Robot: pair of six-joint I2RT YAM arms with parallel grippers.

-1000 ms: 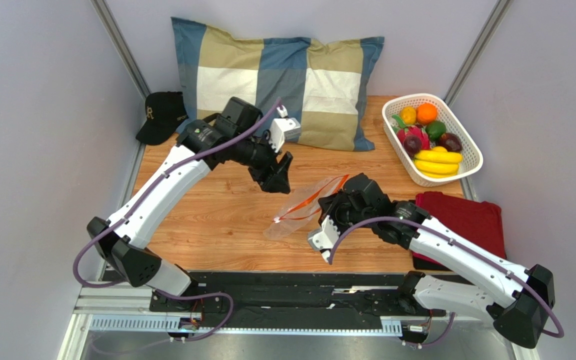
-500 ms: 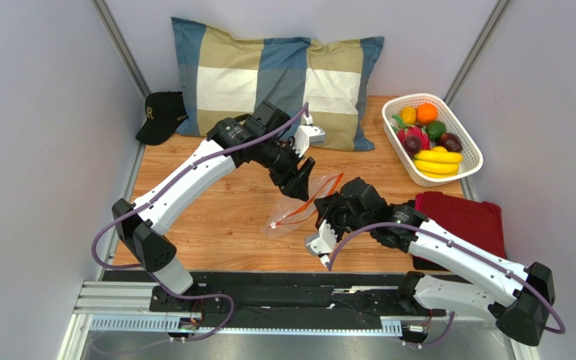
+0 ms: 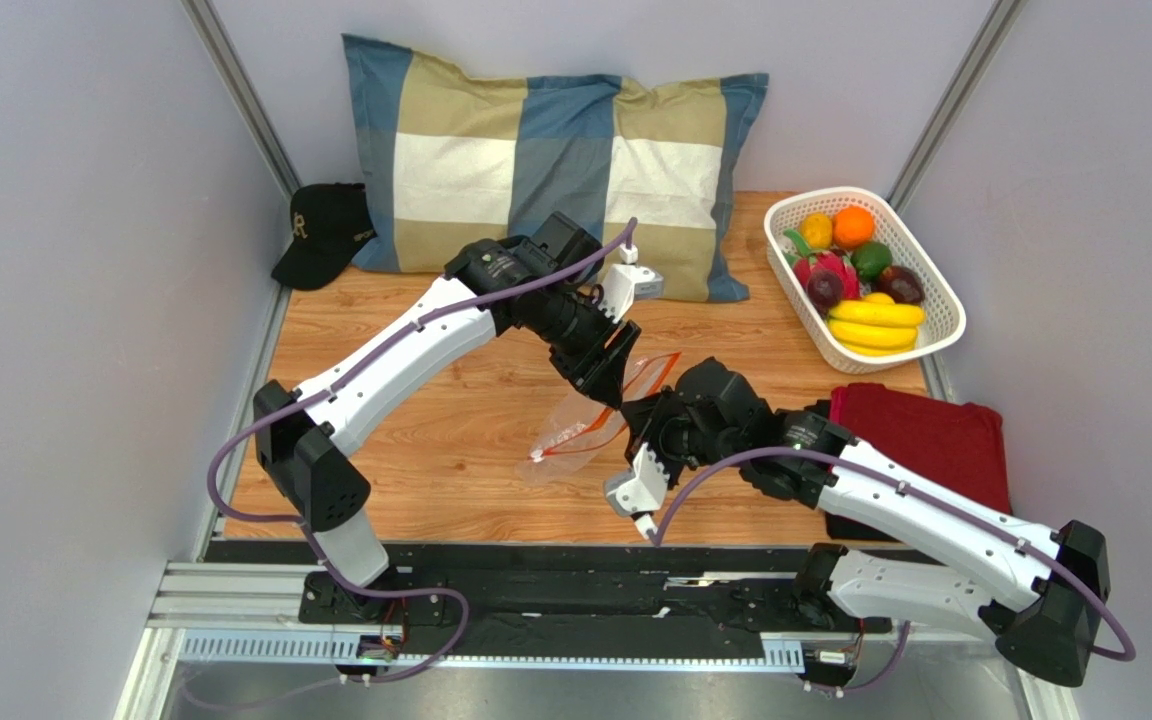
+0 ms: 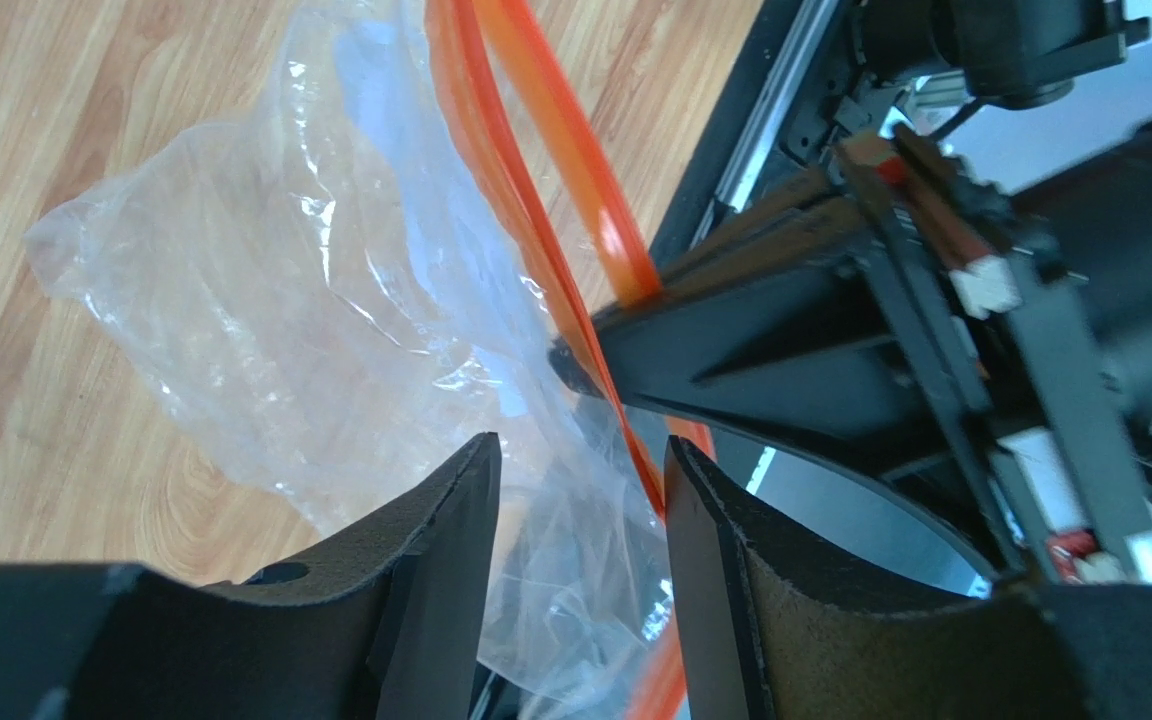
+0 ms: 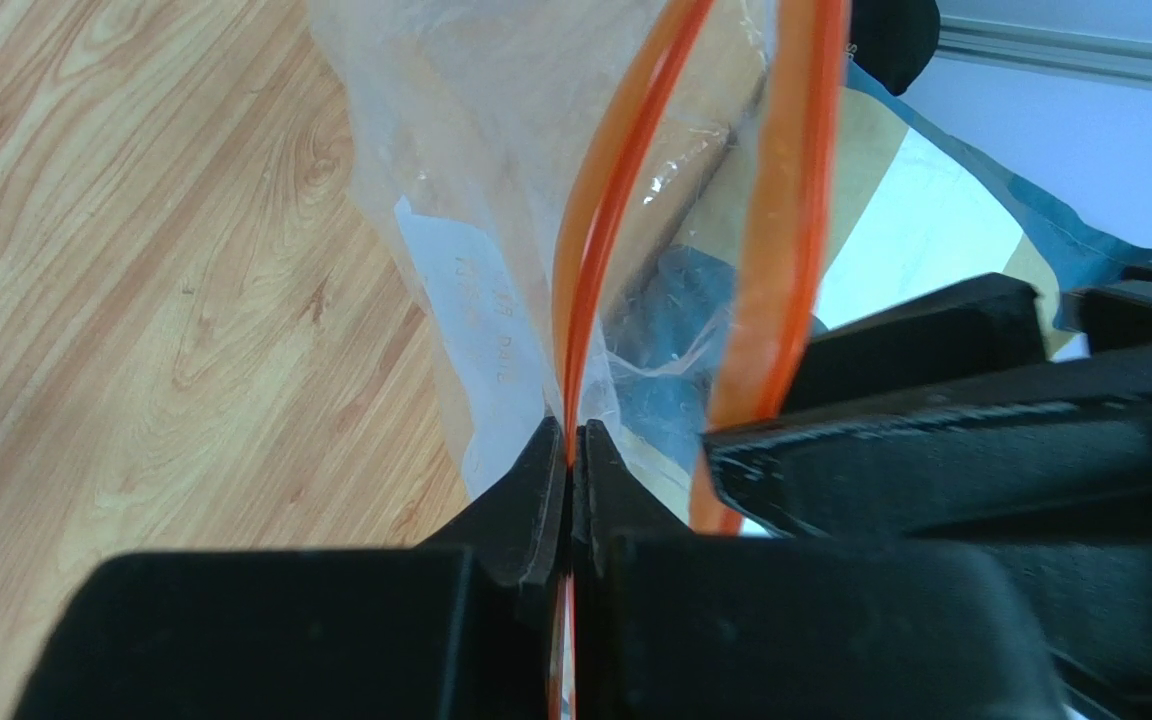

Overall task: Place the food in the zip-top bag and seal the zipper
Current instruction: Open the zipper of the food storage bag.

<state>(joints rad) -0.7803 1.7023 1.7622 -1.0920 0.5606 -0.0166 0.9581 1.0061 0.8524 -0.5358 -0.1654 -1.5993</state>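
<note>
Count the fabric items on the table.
3: blue-and-beige plaid pillow at the far edge, black cap at the far left, dark red folded cloth on the right. Others could be hidden under the arms.

Film of zip-top bag [image 4: 282, 300]: clear plastic, crinkled, glossy with highlights. The zipper [image 4: 537, 135]: smooth orange-red plastic, slight sheen. Fingers [image 4: 417, 600] of left end effector [image 4: 579, 450]: matt black, finely grained. The bench [image 3: 432, 420]: pale wood grain, satin. The pillow [image 3: 537, 150]: checked woven cloth, matt. The basket [image 3: 853, 357]: white plastic lattice.
</note>
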